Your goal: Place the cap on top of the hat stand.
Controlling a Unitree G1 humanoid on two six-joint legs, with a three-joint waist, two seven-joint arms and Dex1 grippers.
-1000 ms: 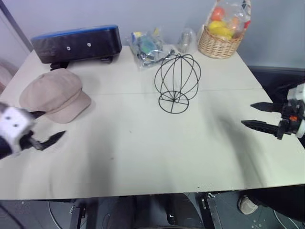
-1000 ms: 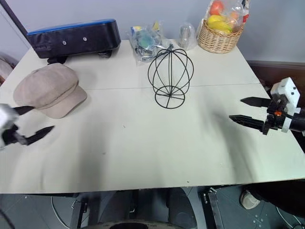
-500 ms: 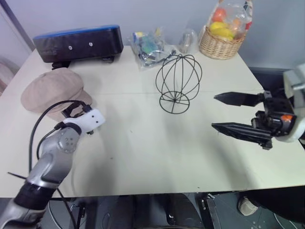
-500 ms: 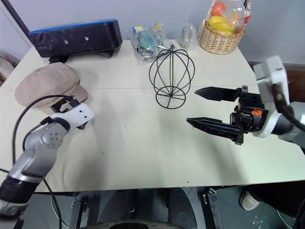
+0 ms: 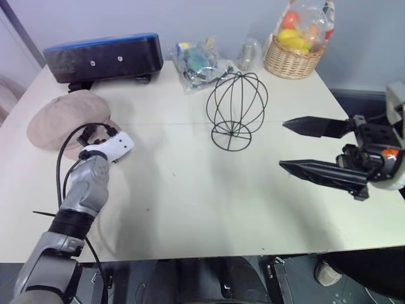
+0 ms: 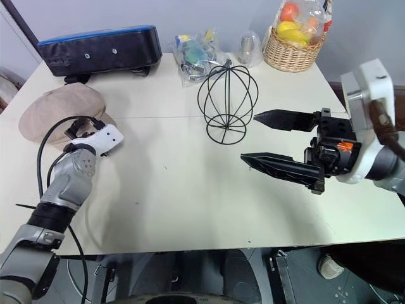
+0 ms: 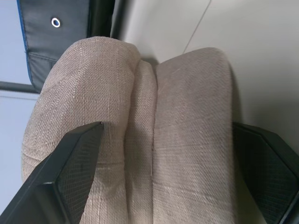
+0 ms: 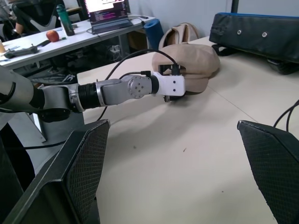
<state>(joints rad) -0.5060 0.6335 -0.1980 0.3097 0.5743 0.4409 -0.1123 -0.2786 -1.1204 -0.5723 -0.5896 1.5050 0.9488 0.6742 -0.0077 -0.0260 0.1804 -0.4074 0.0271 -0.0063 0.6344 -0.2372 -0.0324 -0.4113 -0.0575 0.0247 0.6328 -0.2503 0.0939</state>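
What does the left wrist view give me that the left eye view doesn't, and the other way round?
Left wrist view alone: the left gripper's open fingers flank the cap, one on each side, not yet closed.

Left eye view alone: the hat stand upright mid-table with nothing on it, the wicker basket behind, and the right gripper open over the table.

Both: the cap lying in front of the black case.

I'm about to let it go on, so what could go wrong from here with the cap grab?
The left gripper has its jaws open around the cap, so closing may pinch just soft fabric and let it sag or slip. The hat stand is thin wire on a small base, so a sideways push from the cap may tip it.
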